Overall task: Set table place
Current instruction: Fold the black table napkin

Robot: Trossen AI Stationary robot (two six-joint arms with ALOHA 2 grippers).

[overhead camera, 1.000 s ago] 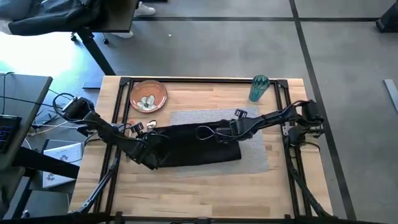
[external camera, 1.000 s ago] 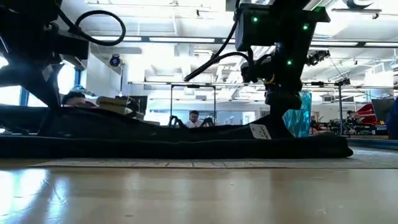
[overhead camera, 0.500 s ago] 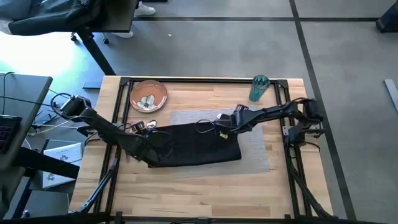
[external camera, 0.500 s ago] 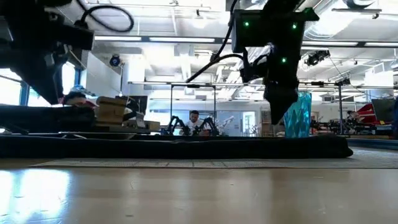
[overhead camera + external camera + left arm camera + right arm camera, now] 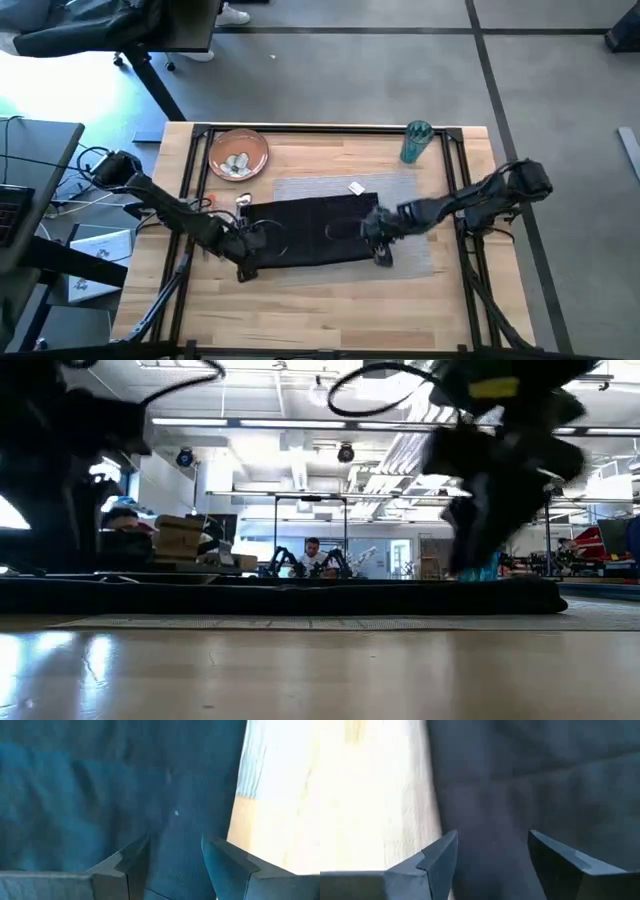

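Both arms low and inward, left gripper (image 5: 245,268) and right gripper (image 5: 380,250) with fingers parted.

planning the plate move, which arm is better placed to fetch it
Left, probably. The plate sits at the far left corner, on the left arm's side; the left claw is open at the napkin's left end. The right claw is farther away.

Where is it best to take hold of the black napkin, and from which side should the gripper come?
Probably at its short ends, from above: the black napkin lies flat on the placemat, so only its edges offer a lip. The open left gripper and right gripper hover at opposite near corners.
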